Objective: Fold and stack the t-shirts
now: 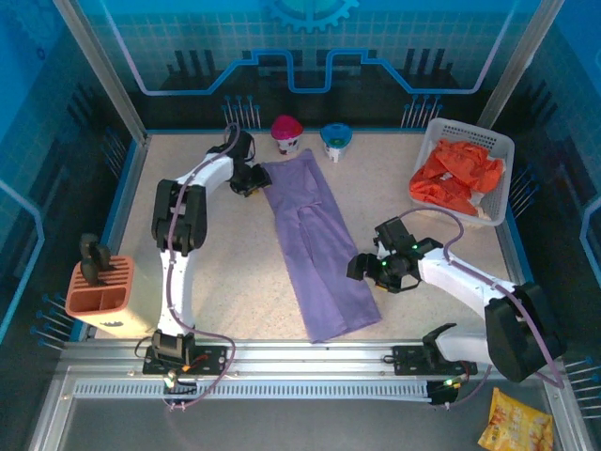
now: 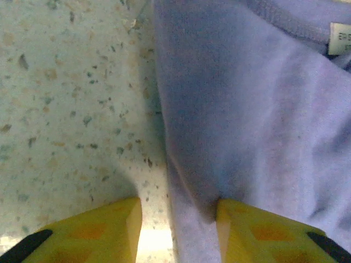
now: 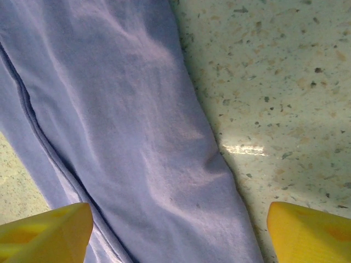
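The lavender t-shirt (image 1: 315, 244) lies on the speckled table (image 1: 235, 282) in the middle of the top view, folded into a long narrow strip that runs from the upper centre down to the lower centre-right. The orange-red t-shirts (image 1: 457, 174) are heaped in the white basket (image 1: 470, 133) at the upper right.

The left gripper (image 1: 249, 178) sits at the strip's upper left corner. In the left wrist view its jaws (image 2: 178, 205) stand partly apart astride the shirt's side edge: the right-hand finger (image 2: 258, 235) presses on the cloth, the left-hand finger (image 2: 98, 230) is over bare table, and nothing is pinched. A white label (image 2: 340, 38) shows by the collar seam at the upper right of that view.

The right gripper (image 1: 380, 268) hangs over the strip's right edge in its lower half. In the right wrist view its jaws (image 3: 178, 235) are spread wide and released, one finger over the cloth and the other over the table.

Above the shirt stand a pink-lidded cup (image 1: 286, 133) and a blue-lidded cup (image 1: 335, 141). An orange holder (image 1: 99, 296) is at the left edge and a yellow snack bag (image 1: 515, 423) at the lower right corner
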